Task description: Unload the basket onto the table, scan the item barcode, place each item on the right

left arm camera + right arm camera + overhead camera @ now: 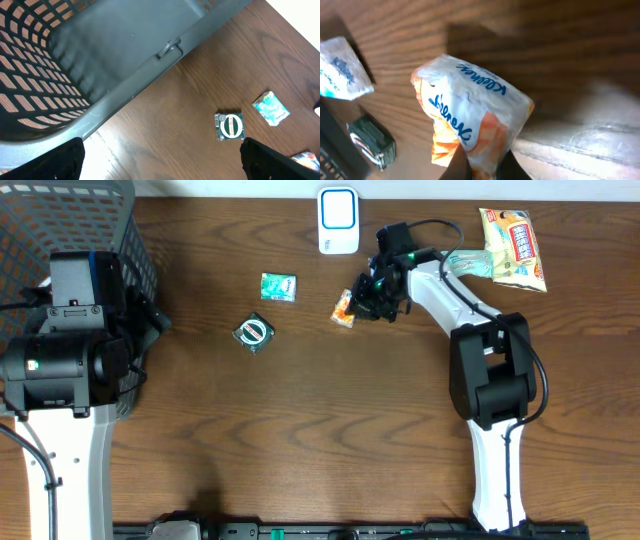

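A white and orange Kleenex tissue pack [470,117] is the item in hand. My right gripper [485,167] is shut on its lower end, one dark finger on each side. From overhead the pack [343,308] sits just left of the right gripper [362,300], near the table's back middle. The white scanner with a blue-rimmed pale face [338,220] stands behind them at the back edge. My left gripper [162,162] is open with nothing between its fingers, hovering beside the basket at the far left.
A grey mesh basket [70,220] fills the back left corner, and its rim [125,95] crosses the left wrist view. A green round-label pack [254,332] and a teal packet [278,286] lie left of centre. A yellow snack bag [512,246] lies at the back right.
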